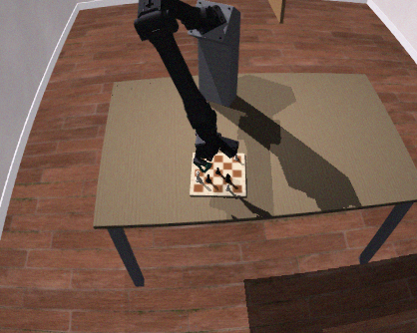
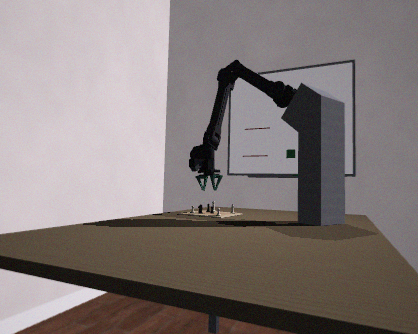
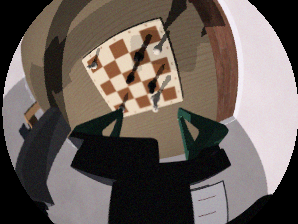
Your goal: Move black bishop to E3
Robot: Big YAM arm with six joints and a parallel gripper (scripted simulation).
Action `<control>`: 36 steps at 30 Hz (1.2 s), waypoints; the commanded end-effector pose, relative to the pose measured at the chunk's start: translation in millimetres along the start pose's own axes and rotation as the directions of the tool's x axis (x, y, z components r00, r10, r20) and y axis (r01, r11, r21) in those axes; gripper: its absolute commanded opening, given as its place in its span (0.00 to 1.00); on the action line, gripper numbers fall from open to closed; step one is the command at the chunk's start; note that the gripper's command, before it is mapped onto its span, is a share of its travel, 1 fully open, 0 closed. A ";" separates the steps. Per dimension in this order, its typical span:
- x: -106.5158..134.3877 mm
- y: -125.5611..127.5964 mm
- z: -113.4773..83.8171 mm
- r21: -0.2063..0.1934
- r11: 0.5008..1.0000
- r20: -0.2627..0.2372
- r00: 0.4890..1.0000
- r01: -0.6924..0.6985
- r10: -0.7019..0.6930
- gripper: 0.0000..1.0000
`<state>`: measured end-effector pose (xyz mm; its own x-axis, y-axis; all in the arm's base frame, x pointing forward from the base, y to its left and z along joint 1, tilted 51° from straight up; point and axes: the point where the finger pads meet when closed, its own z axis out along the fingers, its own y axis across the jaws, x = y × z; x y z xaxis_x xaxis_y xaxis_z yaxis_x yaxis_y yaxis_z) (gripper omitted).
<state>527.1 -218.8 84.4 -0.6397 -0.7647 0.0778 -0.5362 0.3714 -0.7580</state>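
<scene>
A small chessboard [image 1: 218, 174] lies on the table's near middle, and it also shows in the wrist view [image 3: 133, 72] and in the exterior view [image 2: 212, 213]. Several black pieces [image 1: 218, 173] and white pieces [image 1: 199, 178] stand upright on it. They are too small to tell which black piece is the bishop. My gripper [image 1: 203, 164] [image 2: 208, 182] hangs over the board's far left corner, well above the pieces. Its green fingers stand wide apart with nothing between them.
The arm's grey pedestal [image 1: 217, 55] stands on the table behind the board. The table's edges are far from the board on all sides but the near one. A whiteboard [image 2: 287, 120] hangs on the far wall.
</scene>
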 end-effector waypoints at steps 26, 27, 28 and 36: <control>-5.1 -3.5 -2.6 0.048 0.955 0.027 0.955 0.293 -0.295 0.36; -5.1 -3.5 -2.6 0.048 0.955 0.027 0.955 0.293 -0.295 0.36; -5.1 -3.5 -2.6 0.048 0.955 0.027 0.955 0.293 -0.295 0.36; -5.0 -3.2 -2.1 0.047 0.955 0.027 0.955 0.293 -0.295 0.36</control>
<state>529.1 -219.6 84.9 -0.4489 -0.8487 0.2797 -0.6785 0.1200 -0.7248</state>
